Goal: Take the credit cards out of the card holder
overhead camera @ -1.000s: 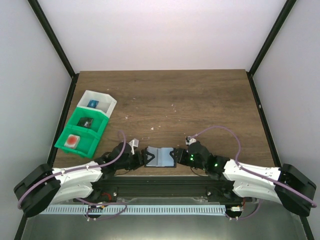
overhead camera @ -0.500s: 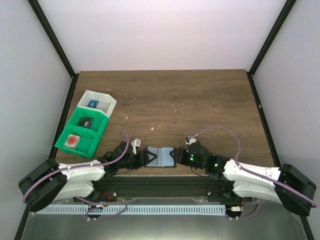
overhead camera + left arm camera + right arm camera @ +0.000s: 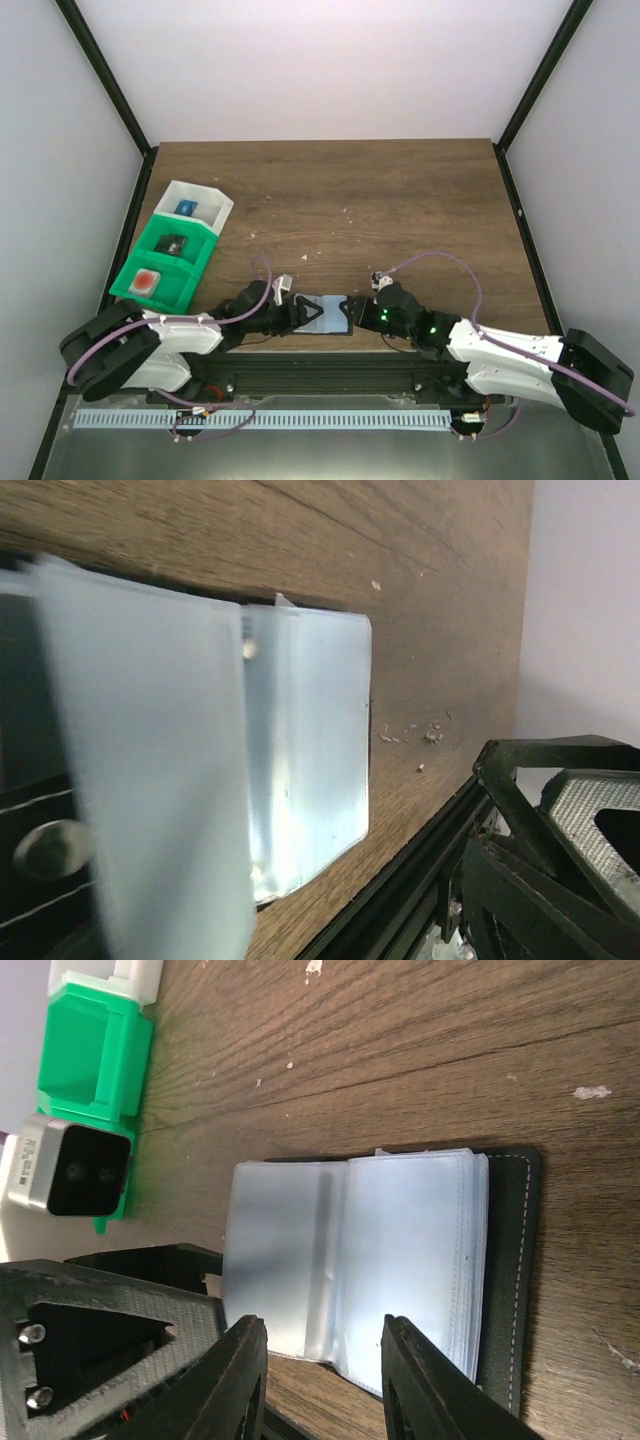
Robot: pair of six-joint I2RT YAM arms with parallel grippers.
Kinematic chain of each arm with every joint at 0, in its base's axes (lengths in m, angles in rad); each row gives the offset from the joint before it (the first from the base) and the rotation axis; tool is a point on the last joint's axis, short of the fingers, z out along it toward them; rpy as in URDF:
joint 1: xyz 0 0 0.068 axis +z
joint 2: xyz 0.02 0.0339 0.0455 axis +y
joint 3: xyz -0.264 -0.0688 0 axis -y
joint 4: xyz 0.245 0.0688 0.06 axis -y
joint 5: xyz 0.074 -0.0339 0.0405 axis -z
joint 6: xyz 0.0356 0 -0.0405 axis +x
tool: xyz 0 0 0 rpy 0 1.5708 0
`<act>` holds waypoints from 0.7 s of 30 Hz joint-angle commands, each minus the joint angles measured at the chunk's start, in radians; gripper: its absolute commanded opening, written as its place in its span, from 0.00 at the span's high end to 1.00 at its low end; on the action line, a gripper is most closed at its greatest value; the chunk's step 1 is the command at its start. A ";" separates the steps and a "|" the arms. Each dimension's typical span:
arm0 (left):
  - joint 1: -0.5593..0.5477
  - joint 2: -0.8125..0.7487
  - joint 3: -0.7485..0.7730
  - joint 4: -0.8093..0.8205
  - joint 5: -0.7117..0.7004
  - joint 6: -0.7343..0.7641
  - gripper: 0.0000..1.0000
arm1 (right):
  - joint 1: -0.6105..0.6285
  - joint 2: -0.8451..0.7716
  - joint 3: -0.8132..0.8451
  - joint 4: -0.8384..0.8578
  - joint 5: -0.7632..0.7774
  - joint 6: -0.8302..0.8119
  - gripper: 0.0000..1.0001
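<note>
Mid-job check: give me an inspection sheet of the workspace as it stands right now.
Surface: wooden table, pale specks scattered mid-table.
Job's things: card holder lies open at the near edge, grey-blue sleeves up; no credit cards made out in them.
Clutter: at left, white bin with a blue item; green bins with a dark item and a reddish item.
Hands: left hand open wide over the holder's left half; right hand fingers apart at its right edge, contact unclear.
Cables: purple cables loop above both arms, off the holder.
Surroundings: white walls, black frame posts.
</note>
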 commanded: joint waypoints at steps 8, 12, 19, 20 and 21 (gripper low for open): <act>-0.087 0.099 0.130 0.127 0.004 -0.006 0.24 | 0.008 -0.078 -0.013 -0.019 0.039 0.008 0.67; -0.093 0.120 0.143 0.145 0.002 -0.008 0.24 | 0.007 -0.098 -0.012 -0.038 0.046 0.007 0.66; -0.093 0.100 0.118 0.143 -0.013 -0.016 0.24 | 0.007 -0.105 -0.016 -0.030 0.035 0.000 0.67; -0.094 0.088 0.114 0.128 -0.026 -0.015 0.24 | 0.008 -0.098 -0.014 -0.024 0.030 -0.002 0.67; -0.093 0.071 0.112 0.111 -0.043 -0.010 0.24 | 0.007 -0.090 -0.013 -0.017 0.023 -0.004 0.66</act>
